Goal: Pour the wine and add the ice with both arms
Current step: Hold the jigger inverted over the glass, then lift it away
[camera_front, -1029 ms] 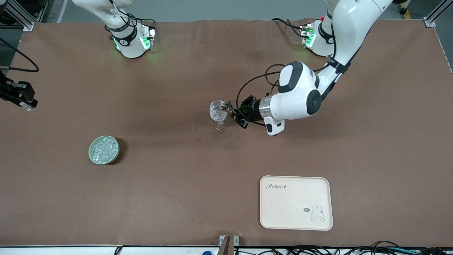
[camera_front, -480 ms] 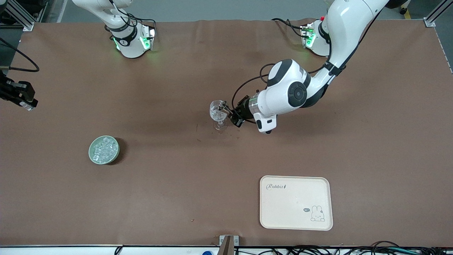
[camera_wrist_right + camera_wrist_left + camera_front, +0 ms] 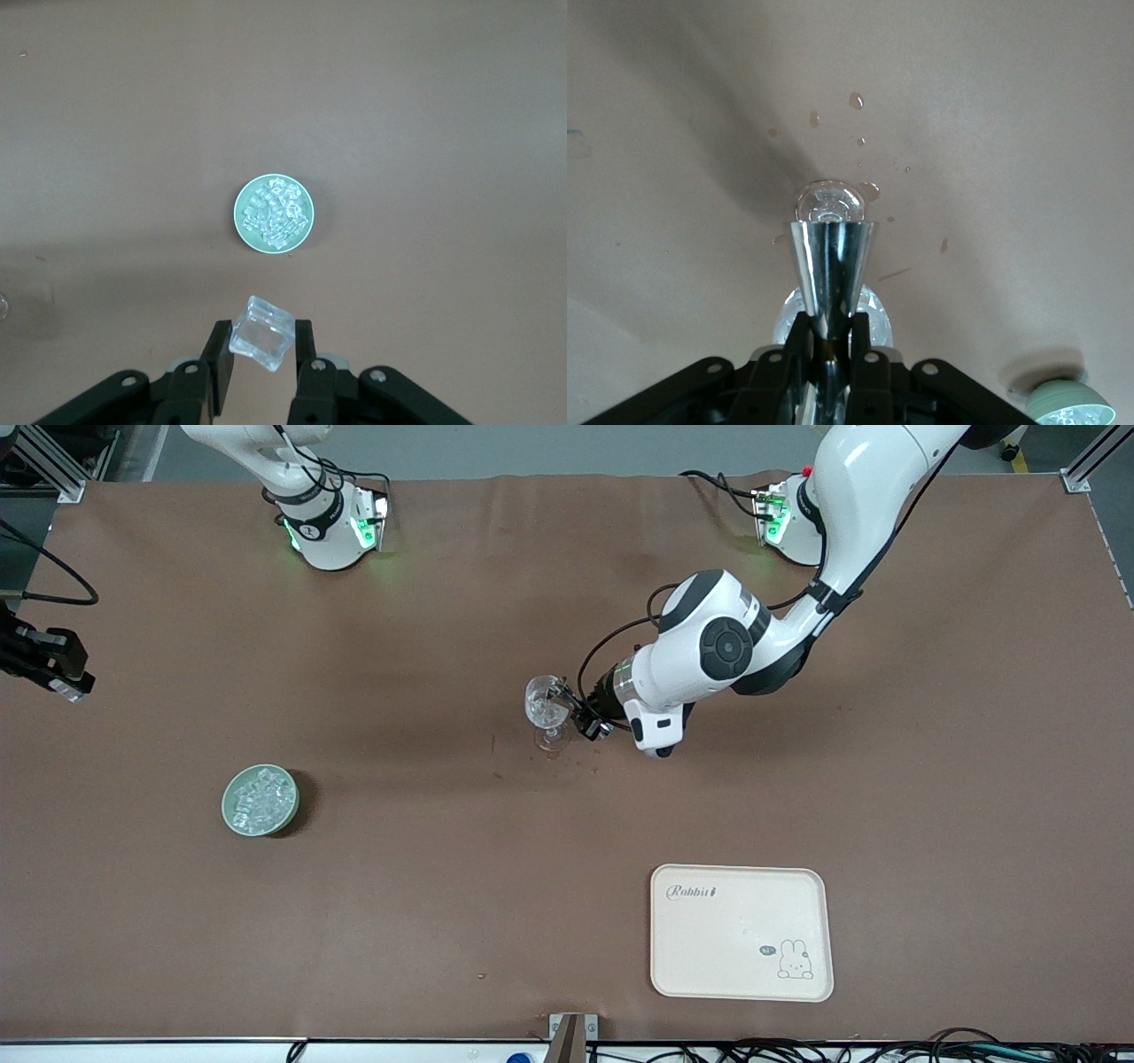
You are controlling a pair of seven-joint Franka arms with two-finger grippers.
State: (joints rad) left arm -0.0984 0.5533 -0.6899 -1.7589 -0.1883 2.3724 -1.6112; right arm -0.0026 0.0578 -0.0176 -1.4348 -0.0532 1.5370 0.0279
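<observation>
A clear wine glass stands mid-table. My left gripper is shut on a shiny metal jigger and holds it tilted at the glass's rim. In the left wrist view the jigger sits between the fingers, with the glass past it. My right gripper is high over the right arm's end of the table, shut on one ice cube. Below it a green bowl holds many ice cubes. The bowl is nearer the front camera than the glass.
A cream tray with a rabbit drawing lies near the front edge, toward the left arm's end. Small liquid drops spot the brown table around the glass. The green bowl also shows in the left wrist view.
The left arm's wrist and forearm have swung and turned, tipping the jigger further at the glass. The right gripper and the glass have not moved.
</observation>
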